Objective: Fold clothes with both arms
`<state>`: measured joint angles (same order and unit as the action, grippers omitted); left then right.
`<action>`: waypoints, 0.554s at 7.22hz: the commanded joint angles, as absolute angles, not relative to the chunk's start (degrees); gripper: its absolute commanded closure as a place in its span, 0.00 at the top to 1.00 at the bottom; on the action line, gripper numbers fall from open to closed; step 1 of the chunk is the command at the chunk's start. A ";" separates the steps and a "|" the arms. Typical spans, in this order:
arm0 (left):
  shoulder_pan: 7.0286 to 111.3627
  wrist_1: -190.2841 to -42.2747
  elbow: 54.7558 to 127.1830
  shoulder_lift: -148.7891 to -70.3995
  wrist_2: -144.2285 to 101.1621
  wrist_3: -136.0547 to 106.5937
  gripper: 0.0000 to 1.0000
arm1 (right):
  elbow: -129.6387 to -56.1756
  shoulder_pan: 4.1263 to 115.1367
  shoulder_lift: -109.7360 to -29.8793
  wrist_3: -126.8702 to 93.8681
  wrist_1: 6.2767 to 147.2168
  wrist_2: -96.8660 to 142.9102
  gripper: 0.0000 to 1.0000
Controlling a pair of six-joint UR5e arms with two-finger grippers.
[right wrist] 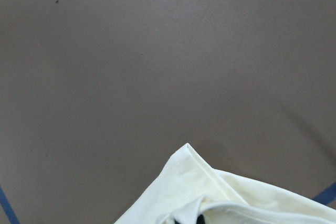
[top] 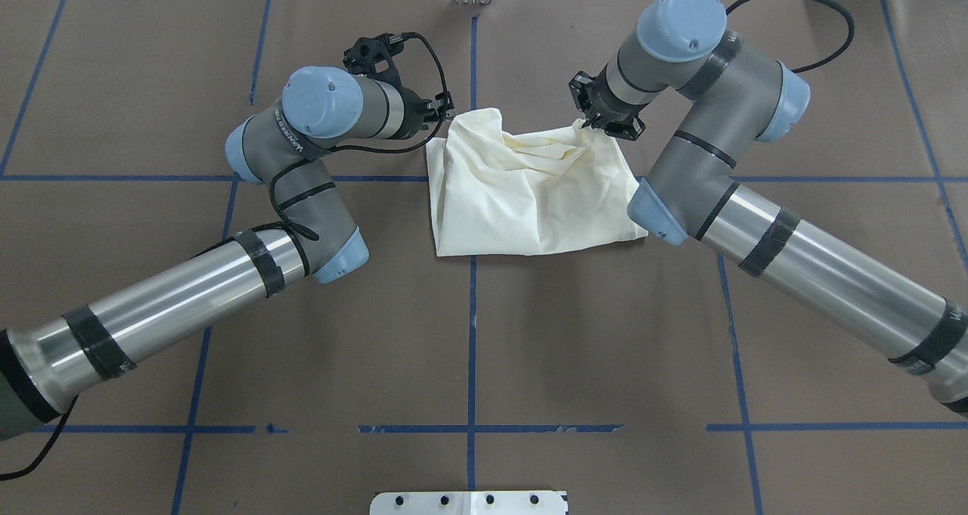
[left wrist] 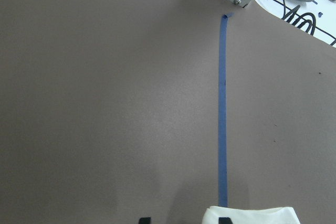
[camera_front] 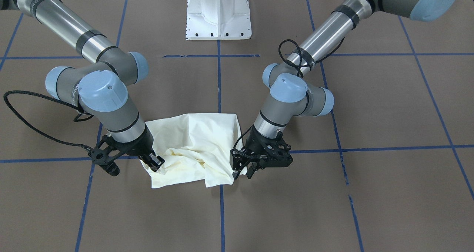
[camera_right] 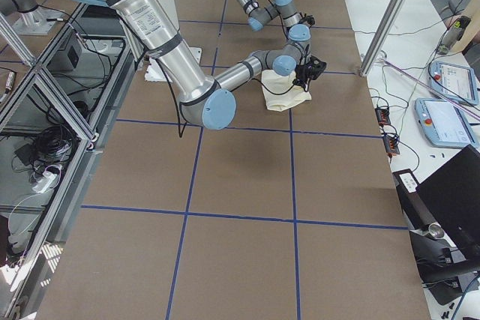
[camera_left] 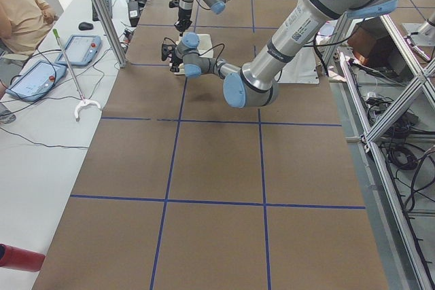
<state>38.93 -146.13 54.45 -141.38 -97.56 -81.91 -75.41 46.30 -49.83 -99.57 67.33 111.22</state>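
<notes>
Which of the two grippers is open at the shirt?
The left gripper: its jaws stand apart at the shirt's edge, one over the bare table. The right gripper is shut on the shirt at the other side.

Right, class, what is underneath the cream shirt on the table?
The cream shirt lies on the brown table; blue tape lines run in beneath it. Their crossing and anything else under the cloth are covered and cannot be seen.

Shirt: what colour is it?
The shirt is cream, no print showing; best in overhead exterior view.
</notes>
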 commanded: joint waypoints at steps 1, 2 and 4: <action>38.59 -148.70 50.90 -143.35 -97.56 -81.83 0.53 | -75.50 46.32 -49.83 -99.58 67.32 111.27 0.00; 38.50 -148.71 50.80 -143.52 -97.56 -81.83 0.53 | -75.50 46.32 -49.83 -99.58 67.32 111.27 0.00; 37.97 -149.67 49.40 -144.05 -97.47 -81.83 0.53 | -75.50 46.41 -49.83 -99.58 67.32 111.27 0.00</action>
